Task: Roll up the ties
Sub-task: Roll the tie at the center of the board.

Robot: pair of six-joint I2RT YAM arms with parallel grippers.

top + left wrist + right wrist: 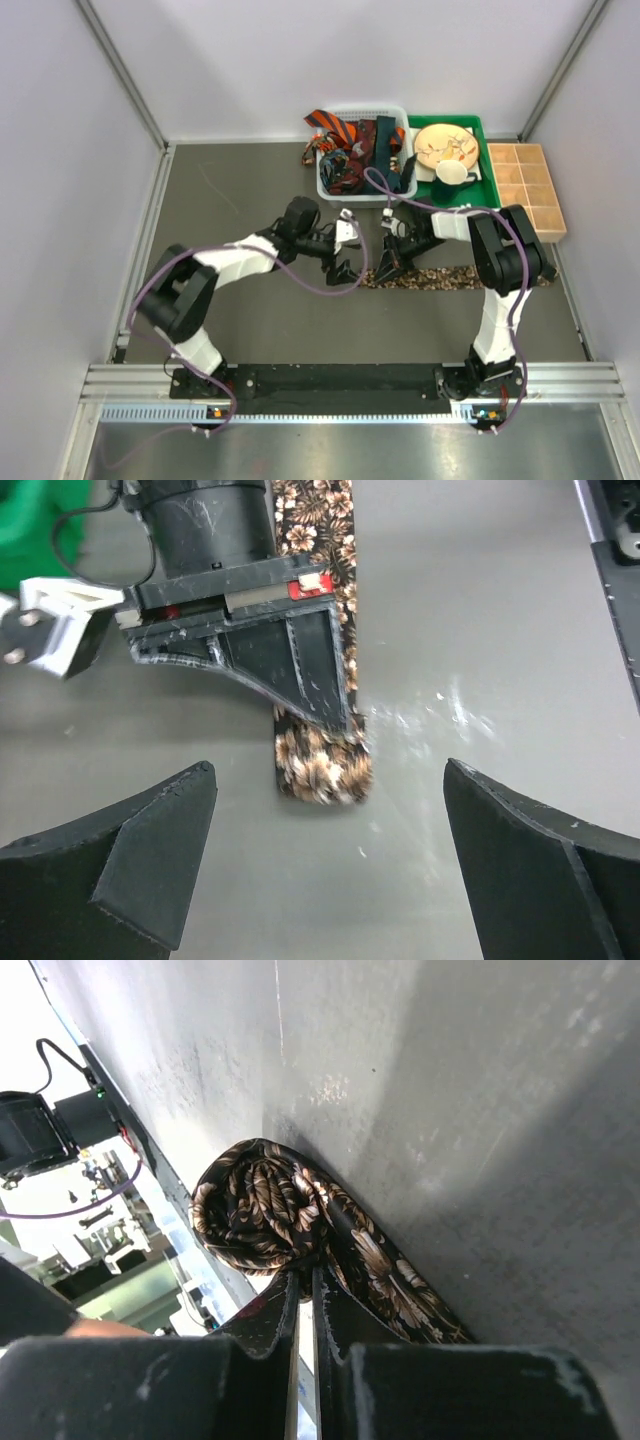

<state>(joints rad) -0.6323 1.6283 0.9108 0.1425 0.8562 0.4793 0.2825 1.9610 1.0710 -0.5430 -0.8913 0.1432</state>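
Note:
A brown-black speckled tie (440,277) lies flat across the table, running right from the grippers. Its left end is wound into a small roll (258,1205). My right gripper (305,1282) is shut on that roll and pins it to the table; it also shows in the top view (388,264). My left gripper (341,267) is open and empty just left of the roll. In the left wrist view the tie's rolled end (322,767) pokes out under the right gripper's fingers (295,670), ahead of my left gripper (330,865). Other ties (352,140), orange-black striped, dark red and dark teal, fill the white basket (330,188).
A green tray (482,183) with a round plate (445,145) and a dark cup (452,173) stands right of the basket. A wooden compartment box (527,190) sits at the far right. Metal rails edge the table on the left and right.

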